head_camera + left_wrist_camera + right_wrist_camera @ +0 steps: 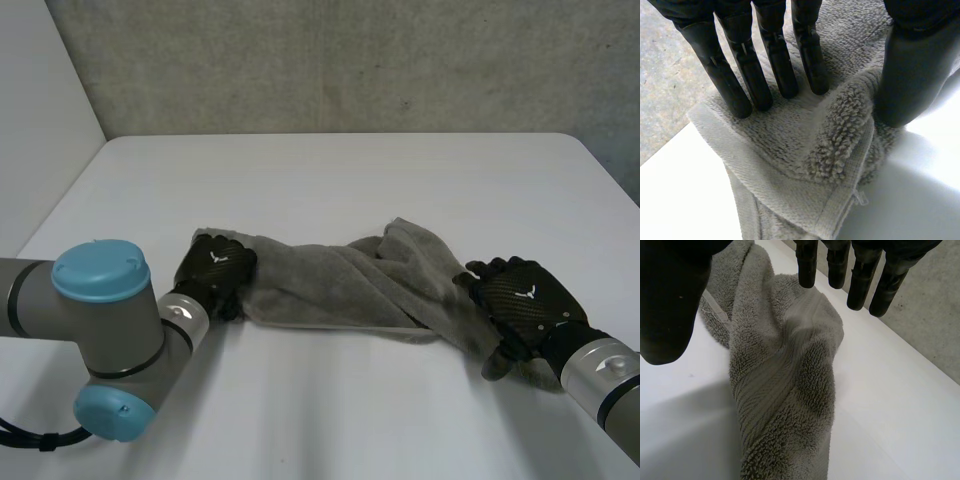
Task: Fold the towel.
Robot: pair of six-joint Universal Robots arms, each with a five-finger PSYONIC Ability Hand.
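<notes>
The grey towel (340, 285) is lying bunched and twisted into a long, rope-like strip on the white table (350, 170), running from the left-centre of the head view down toward the lower right. The left hand (215, 268) is resting palm down on the strip's left end, just right of the left arm's light-blue cap (100, 272). The right hand (522, 298) is lying over the strip's right end at the lower right of the frame, and the cloth is passing beneath its palm.

In the left wrist view the left hand's fingers (745, 65) are reaching out straight, and their tips are pressing into the towel (790, 150) near a hemmed corner. The thumb (912, 70) is standing well apart from them with its tip down on the cloth. A raised ridge of terry is sitting between thumb and fingers (it is brushing the thumb, and the fingers are closing on it). So this hand is closing on the towel rather than spread flat on it.

In the right wrist view the right hand's fingers (860, 285) are also reaching out straight, set wide of the thumb (667, 305). The towel (785, 390) is lying under the palm as a thick roll with a woven band across it, and its end is running up toward the thumb. Whether the tips are touching the cloth I cannot tell. The hand is spread apart and is gripping nothing, with bare table (890, 415) showing beside the roll.
</notes>
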